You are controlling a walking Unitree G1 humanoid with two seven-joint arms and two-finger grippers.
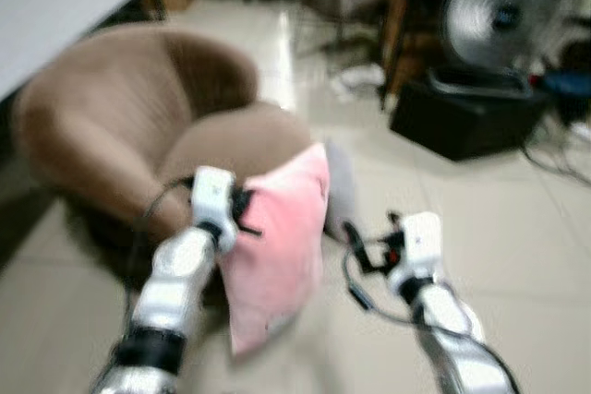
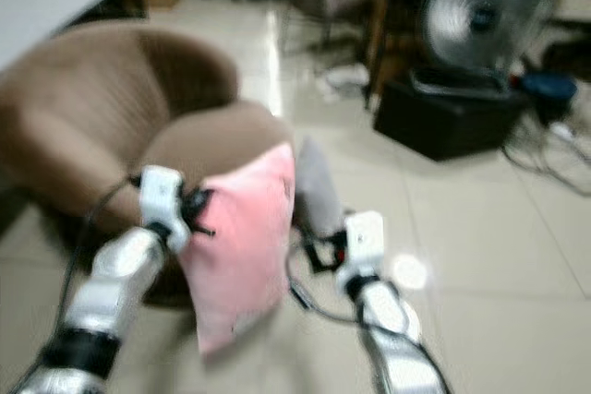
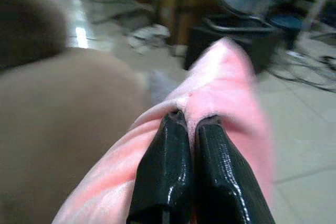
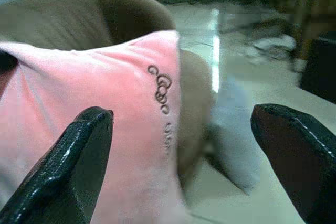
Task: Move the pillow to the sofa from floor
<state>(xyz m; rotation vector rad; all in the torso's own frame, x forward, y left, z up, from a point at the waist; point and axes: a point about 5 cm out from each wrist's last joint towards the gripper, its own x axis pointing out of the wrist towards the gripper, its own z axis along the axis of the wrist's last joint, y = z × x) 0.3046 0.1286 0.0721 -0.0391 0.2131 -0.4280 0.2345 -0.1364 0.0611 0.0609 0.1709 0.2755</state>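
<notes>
A pink pillow (image 1: 279, 242) hangs off the floor in front of the round brown sofa (image 1: 120, 126). My left gripper (image 3: 190, 124) is shut on the pillow's (image 3: 226, 87) upper edge, its fingers (image 3: 163, 171) pinching the fabric. The pillow (image 4: 105, 108) carries a small embroidered mark. My right gripper (image 4: 181, 124) stands open just right of the pillow, fingers (image 4: 68, 166) spread wide and touching nothing. In the head views the right gripper (image 1: 365, 251) is low, beside the pillow's right edge. A grey pillow (image 4: 236, 135) lies on the floor by the sofa's base.
A standing fan (image 1: 503, 16) sits atop a black box (image 1: 466, 117) at the back right, with cables (image 1: 554, 159) on the tiles. A grey table (image 1: 55, 6) edge is at the far left. Table legs (image 1: 395, 34) stand behind.
</notes>
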